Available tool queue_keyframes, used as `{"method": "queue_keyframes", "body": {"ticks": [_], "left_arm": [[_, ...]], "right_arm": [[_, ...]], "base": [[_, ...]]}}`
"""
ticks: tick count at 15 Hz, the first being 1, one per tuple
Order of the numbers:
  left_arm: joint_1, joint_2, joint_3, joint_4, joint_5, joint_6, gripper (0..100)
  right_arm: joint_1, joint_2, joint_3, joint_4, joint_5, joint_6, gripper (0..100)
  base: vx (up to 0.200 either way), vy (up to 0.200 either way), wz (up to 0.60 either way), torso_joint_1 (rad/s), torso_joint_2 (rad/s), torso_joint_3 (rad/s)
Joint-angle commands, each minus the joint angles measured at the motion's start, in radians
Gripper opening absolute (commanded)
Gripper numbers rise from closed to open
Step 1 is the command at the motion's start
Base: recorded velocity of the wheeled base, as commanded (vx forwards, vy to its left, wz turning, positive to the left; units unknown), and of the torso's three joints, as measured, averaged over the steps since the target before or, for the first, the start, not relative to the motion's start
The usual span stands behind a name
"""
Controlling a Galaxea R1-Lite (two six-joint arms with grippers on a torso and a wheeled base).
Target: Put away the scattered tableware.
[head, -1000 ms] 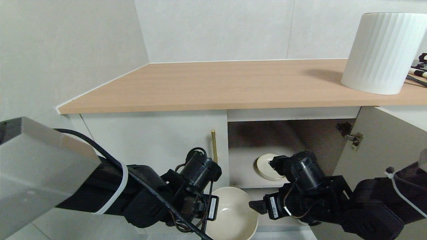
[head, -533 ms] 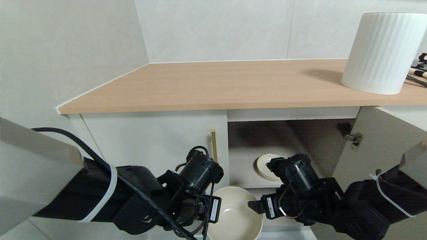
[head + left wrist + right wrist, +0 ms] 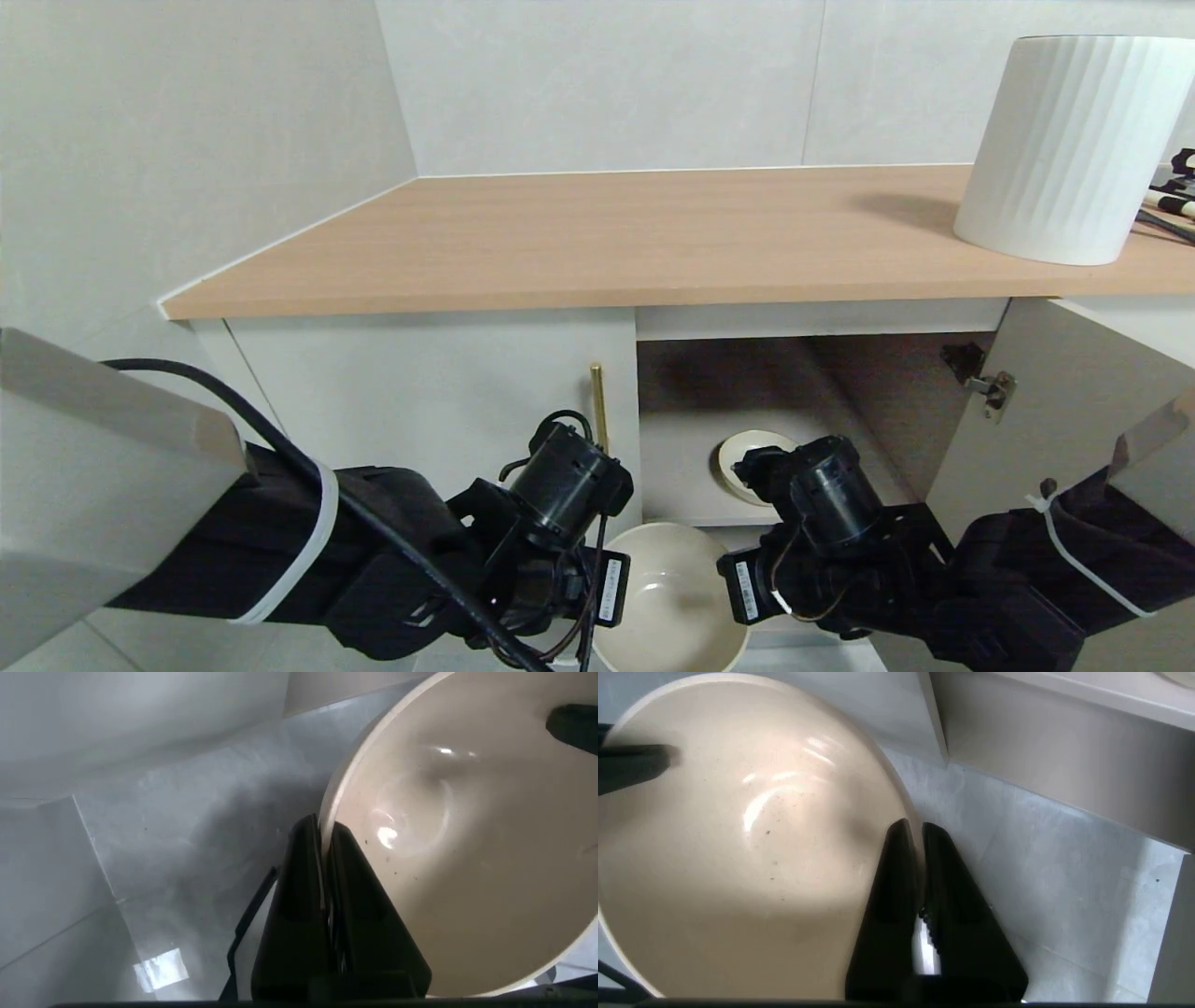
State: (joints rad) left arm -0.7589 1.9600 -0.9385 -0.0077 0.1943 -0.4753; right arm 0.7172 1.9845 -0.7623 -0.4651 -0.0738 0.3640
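A cream bowl [image 3: 667, 597] hangs low in front of the open cabinet, held between both arms. My left gripper [image 3: 324, 845] is shut on the bowl's [image 3: 467, 840] rim on its left side. My right gripper [image 3: 917, 840] is shut on the opposite rim of the bowl [image 3: 738, 849]. In the head view the left gripper [image 3: 597, 583] and the right gripper [image 3: 738, 583] flank the bowl. A small cream plate [image 3: 742, 457] lies on the cabinet shelf [image 3: 681, 467], partly hidden behind my right wrist.
The right cabinet door [image 3: 1055, 392] stands open; the left door [image 3: 429, 392] with its brass handle [image 3: 597, 406] is closed. On the wooden countertop [image 3: 607, 233] a white ribbed cylinder [image 3: 1074, 149] stands at the right, utensils [image 3: 1172, 201] beside it. Grey tiled floor [image 3: 168, 859] lies below.
The left arm and the bowl have shifted slightly right, and the right arm slightly left; the right wrist has closed in on the bowl's rim.
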Motion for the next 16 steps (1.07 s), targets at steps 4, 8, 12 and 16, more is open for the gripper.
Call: {"method": "queue_keyframes", "body": {"ticks": [4,8,12,16], "left_arm": [[0.001,0.008,0.001,0.009,0.007,0.000,0],[0.001,0.010,0.001,0.011,0.007,-0.002,0],[0.001,0.016,-0.002,0.009,0.007,-0.002,100],[0.003,0.017,-0.002,0.008,0.007,-0.002,100]], "right_arm": [[-0.002,0.004,0.000,0.006,-0.012,0.001,0],[-0.002,0.004,0.000,0.006,-0.014,0.001,0],[-0.002,0.004,0.001,0.006,-0.018,0.001,0],[-0.002,0.004,0.005,0.008,-0.018,-0.004,0]], "base": [[0.000,0.000,0.00,0.000,0.00,0.000],[0.000,0.000,0.00,0.000,0.00,0.000],[0.000,0.000,0.00,0.000,0.00,0.000],[0.000,0.000,0.00,0.000,0.00,0.000]]}}
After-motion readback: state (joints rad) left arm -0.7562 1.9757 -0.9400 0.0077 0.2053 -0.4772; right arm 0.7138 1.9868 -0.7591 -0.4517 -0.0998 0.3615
